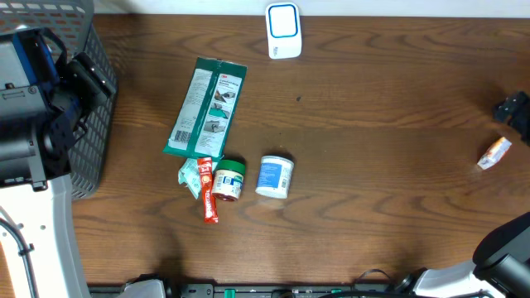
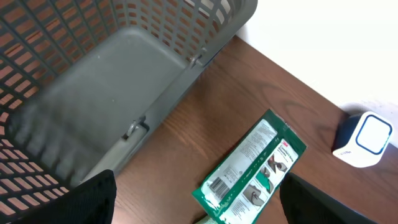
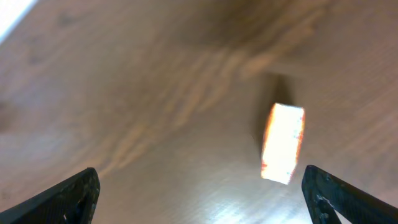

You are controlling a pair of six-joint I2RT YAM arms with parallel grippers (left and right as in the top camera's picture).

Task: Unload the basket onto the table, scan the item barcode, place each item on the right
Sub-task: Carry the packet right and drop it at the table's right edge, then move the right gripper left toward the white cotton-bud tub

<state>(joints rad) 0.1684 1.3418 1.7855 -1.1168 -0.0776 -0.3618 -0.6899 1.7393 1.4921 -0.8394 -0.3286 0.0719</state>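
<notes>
Wooden table [image 1: 373, 124] | basket [image 2: 124, 74] near green packet [image 2: 252, 168] | left fingers [image 2: 93, 202] apart, empty | right fingers [image 3: 71, 198] apart near small packet [image 3: 283, 143]

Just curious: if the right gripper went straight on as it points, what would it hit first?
Probably the small white-and-orange packet on the wooden table; blur makes depth unclear.

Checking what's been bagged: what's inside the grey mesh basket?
The grey plastic mesh basket shows only bare floor in the left wrist view; its part beyond the frame is unseen.
</notes>
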